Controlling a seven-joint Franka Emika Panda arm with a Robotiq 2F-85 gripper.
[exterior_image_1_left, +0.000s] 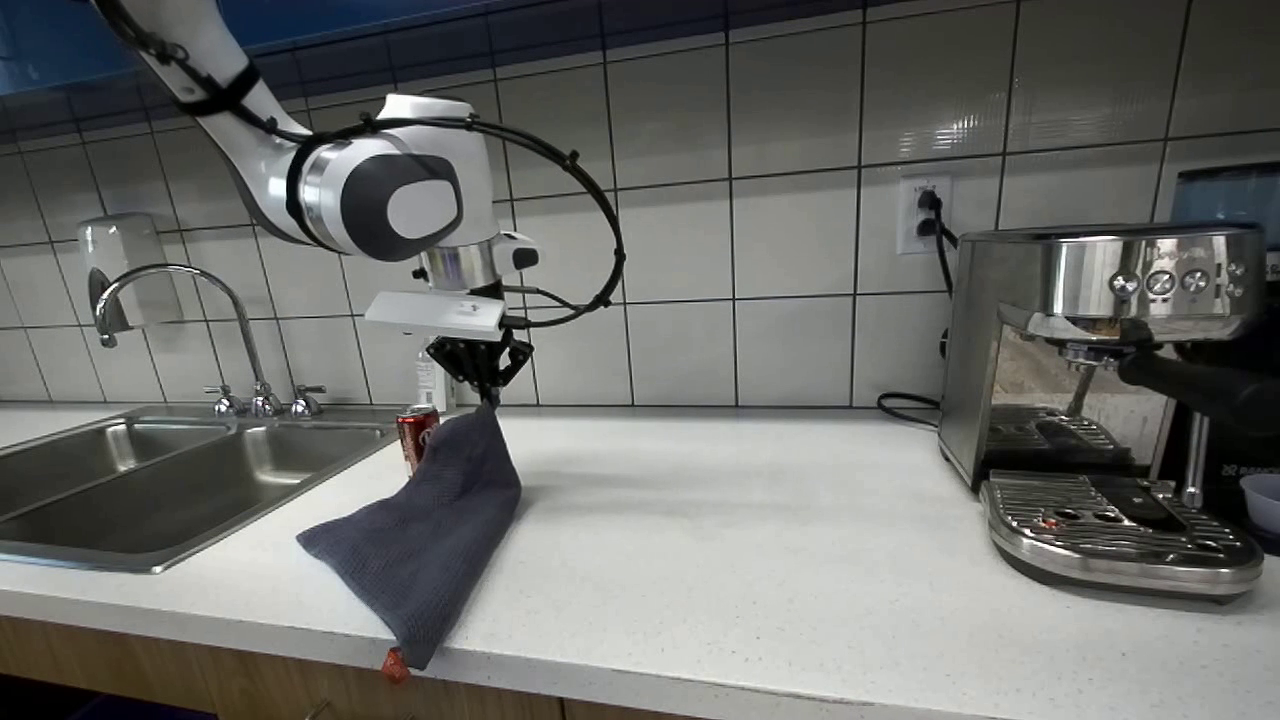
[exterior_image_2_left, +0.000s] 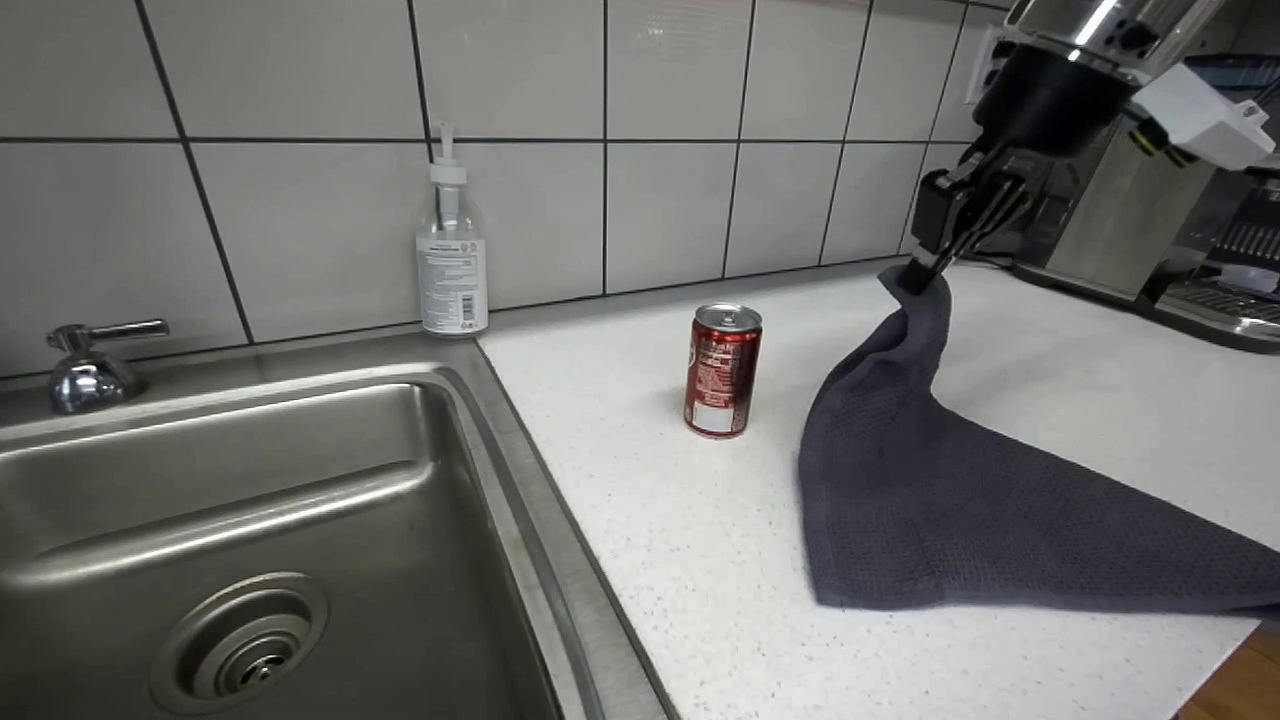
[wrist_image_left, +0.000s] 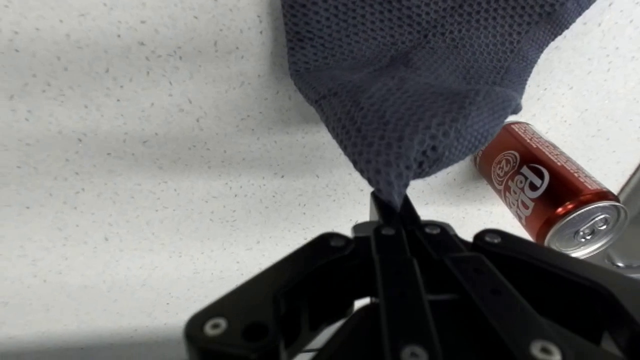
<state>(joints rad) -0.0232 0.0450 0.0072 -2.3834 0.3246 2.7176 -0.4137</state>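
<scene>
cloth (exterior_image_2_left: 930, 510) droops, its tip pinched in my claw (wrist_image_left: 395, 206); a red can (exterior_image_2_left: 722, 372) stands left of the claw in both exterior views.

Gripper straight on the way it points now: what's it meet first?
Probably folds of the cloth that the gripper pinches, as it drapes below the tips; then the counter. The can looks off to the side, though depth is hard to judge.

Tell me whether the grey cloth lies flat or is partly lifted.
Partly lifted: in both exterior views the gripper holds one end of the grey cloth above the counter, while much of the rest lies on it.
</scene>
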